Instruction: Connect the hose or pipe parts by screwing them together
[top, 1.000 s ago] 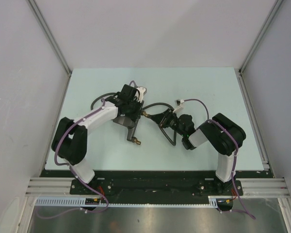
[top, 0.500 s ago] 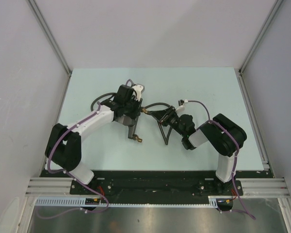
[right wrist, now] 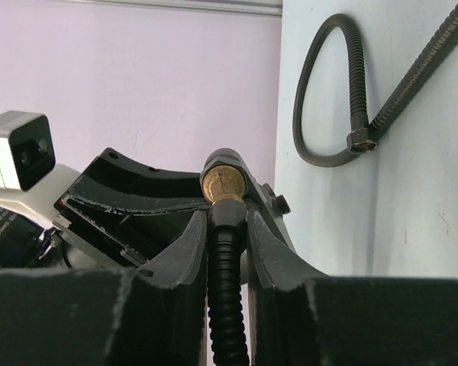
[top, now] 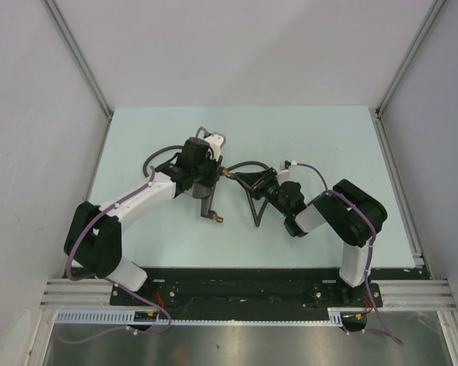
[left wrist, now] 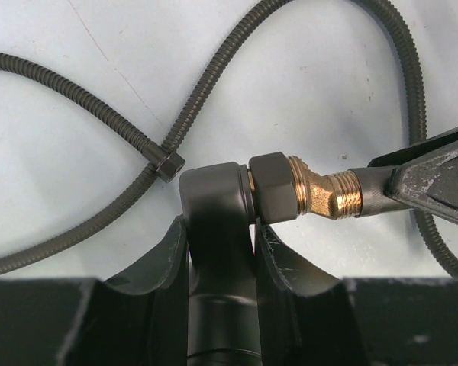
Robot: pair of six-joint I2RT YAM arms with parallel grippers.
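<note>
My left gripper [left wrist: 219, 227] is shut on the dark-grey rigid fitting [left wrist: 214, 191], jaws tight on its round body. A brass elbow with a threaded tip [left wrist: 330, 195] sticks out to the right of the fitting. That tip meets the dark hose end, which my right gripper's fingers [left wrist: 435, 183] hold. In the right wrist view my right gripper [right wrist: 226, 217] is shut on the ribbed dark hose [right wrist: 227, 274] just below its brass end [right wrist: 224, 183]. From above, the left gripper [top: 204, 177] and right gripper [top: 257, 181] face each other mid-table. The fitting's other brass tip [top: 216, 219] points mostly to the right.
The rest of the hose [left wrist: 214, 69] loops over the pale table [top: 328, 137], with a small hex collar [left wrist: 166, 164] where it crosses itself. A loop [top: 154, 158] lies left of my left wrist. Grey walls and aluminium rails [top: 397, 191] border the table.
My right gripper has lifted the hose end a little. My left arm's elbow has swung out to the left while its gripper kept hold of the fitting.
</note>
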